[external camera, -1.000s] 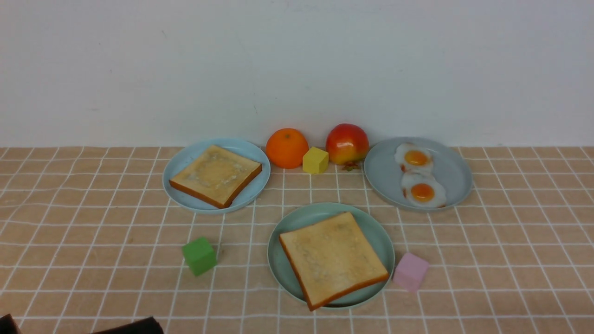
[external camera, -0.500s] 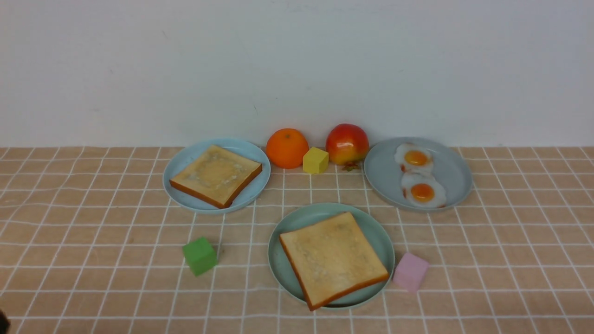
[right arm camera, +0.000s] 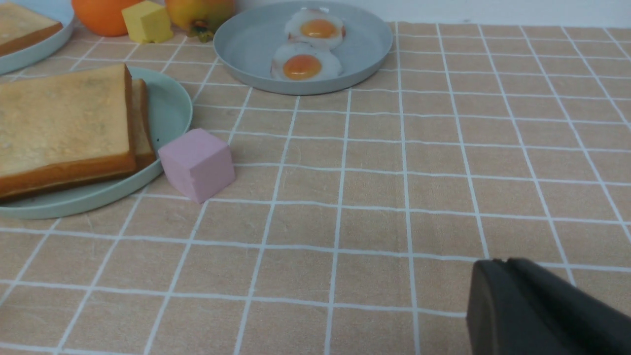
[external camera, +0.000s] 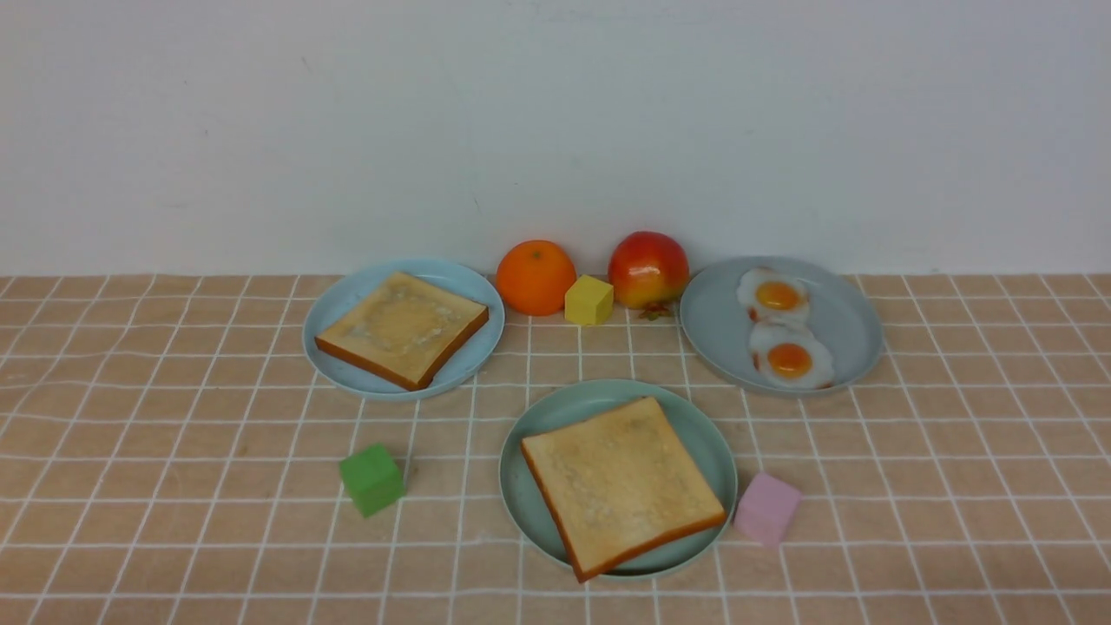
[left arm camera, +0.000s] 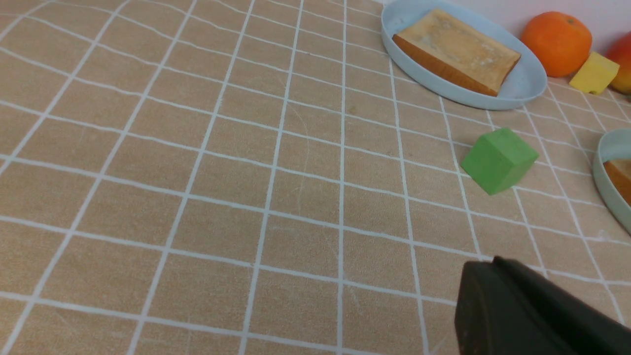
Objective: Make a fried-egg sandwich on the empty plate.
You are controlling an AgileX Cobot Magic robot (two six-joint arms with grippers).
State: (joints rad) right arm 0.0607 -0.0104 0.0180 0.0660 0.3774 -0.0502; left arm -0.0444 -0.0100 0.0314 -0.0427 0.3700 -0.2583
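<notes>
The mint-green plate [external camera: 555,408] stands at the front middle with a golden toast slice [external camera: 621,482] on it. The right wrist view shows that top slice [right arm camera: 59,118] lying on a second slice [right arm camera: 140,123]; what lies between them is hidden. Two fried eggs [external camera: 775,297] [external camera: 790,360] lie on the grey-blue plate [external camera: 720,330] at the back right. Another toast slice [external camera: 401,328] lies on the sky-blue plate [external camera: 347,299] at the back left. My left gripper [left arm camera: 493,261] and right gripper [right arm camera: 498,264] are shut, empty and low over the cloth, out of the front view.
An orange [external camera: 535,276], a yellow cube [external camera: 589,299] and an apple [external camera: 648,269] stand at the back by the wall. A green cube [external camera: 371,478] lies left of the mint plate. A pink cube [external camera: 767,508] lies against its right rim.
The dark part of my left arm at the front view's bottom left corner has drawn back out of that view. The plates and food have not moved.
</notes>
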